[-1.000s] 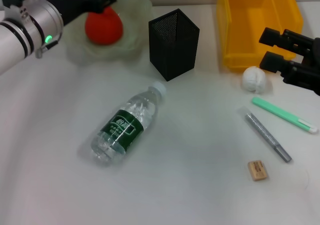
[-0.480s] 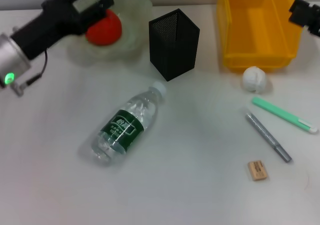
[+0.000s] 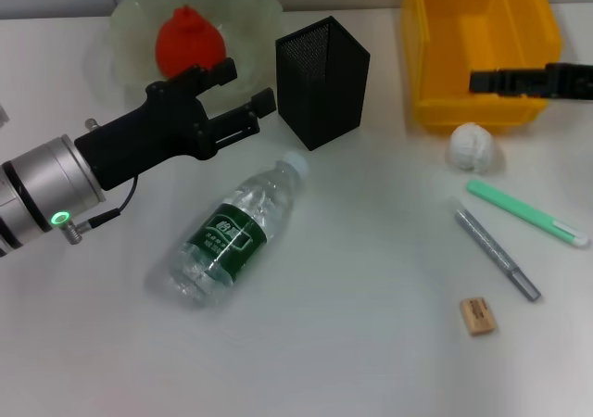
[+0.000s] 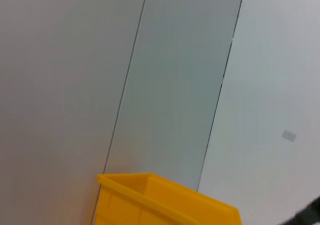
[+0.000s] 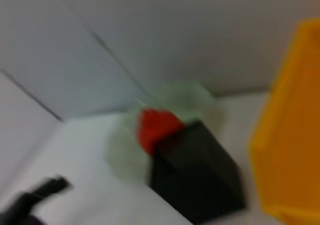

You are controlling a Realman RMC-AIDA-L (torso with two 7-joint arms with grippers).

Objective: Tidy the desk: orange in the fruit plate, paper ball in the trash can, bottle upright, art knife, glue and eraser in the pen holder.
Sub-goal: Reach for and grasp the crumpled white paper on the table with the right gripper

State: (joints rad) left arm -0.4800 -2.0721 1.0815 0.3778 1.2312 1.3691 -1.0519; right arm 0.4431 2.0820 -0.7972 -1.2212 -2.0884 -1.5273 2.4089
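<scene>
The orange lies in the glass fruit plate at the back left. My left gripper is open and empty, between the plate and the black mesh pen holder, above the cap end of the bottle, which lies on its side. The white paper ball sits in front of the yellow trash can. My right gripper hovers above the can's front wall. The green art knife, the grey glue stick and the eraser lie at the right.
The right wrist view shows the orange, the pen holder and the yellow can. The left wrist view shows the can's rim against a wall. The left arm's silver forearm crosses the table's left side.
My left gripper has come off the fruit plate and moved forward and right, toward the pen holder. My right gripper swung down from beside the paper ball and now reaches left over the can's front.
</scene>
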